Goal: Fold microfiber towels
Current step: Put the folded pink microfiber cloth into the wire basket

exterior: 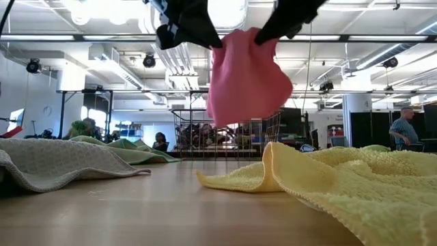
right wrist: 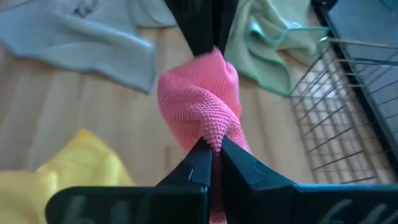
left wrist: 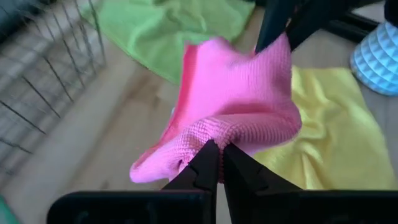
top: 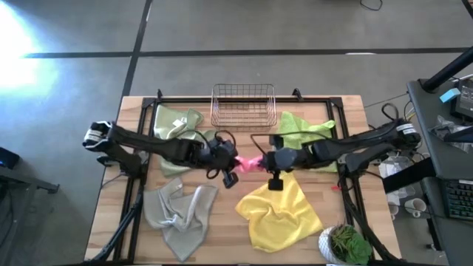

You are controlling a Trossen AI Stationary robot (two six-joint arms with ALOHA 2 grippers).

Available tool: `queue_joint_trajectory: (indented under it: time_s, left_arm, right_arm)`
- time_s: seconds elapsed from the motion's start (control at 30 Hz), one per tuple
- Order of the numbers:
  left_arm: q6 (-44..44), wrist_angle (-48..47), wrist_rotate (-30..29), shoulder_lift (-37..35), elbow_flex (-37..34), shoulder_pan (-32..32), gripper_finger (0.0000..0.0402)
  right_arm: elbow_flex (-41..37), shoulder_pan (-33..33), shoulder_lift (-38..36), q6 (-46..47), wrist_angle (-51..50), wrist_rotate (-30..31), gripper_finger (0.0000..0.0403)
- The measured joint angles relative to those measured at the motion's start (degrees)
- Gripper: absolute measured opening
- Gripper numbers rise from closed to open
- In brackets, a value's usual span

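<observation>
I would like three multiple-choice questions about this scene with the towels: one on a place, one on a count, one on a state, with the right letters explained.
1. Where is the pink towel?
A. In the wire basket
B. Hanging in the air above the table
C. Flat under the yellow towel

2. How many towels lie on the table?
A. Two
B. Four
C. Six

3. How are the tools?
A. Both shut on the pink towel
B. Both open
C. Only the left one grips

Answers:
1 B, the low view shows it clear of the table.
2 B, yellow, grey-beige, sage, lime.
3 A, left tool and right tool each pinch it.
</observation>
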Motion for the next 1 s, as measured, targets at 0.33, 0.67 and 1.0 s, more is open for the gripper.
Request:
queue_joint_trajectory:
  time_s: [0.33, 0.67, 1.0]
  left_arm:
    - [13.0, -0.1, -3.3, -3.0, 3.7, 6.1, 0.0000]
    - [24.2, 1.3, -3.3, -2.7, 4.5, 17.6, 0.0000]
    - [32.0, 5.8, -0.2, -0.7, 4.1, 28.6, 0.0000]
  right_arm:
    - [10.1, -8.4, 3.0, -4.1, -7.1, 0.2, 0.0008]
    - [16.1, -20.9, 6.3, -9.7, -4.5, 1.0, 0.0008]
    - [22.4, -29.9, 16.6, -9.9, -4.4, -2.5, 0.0008]
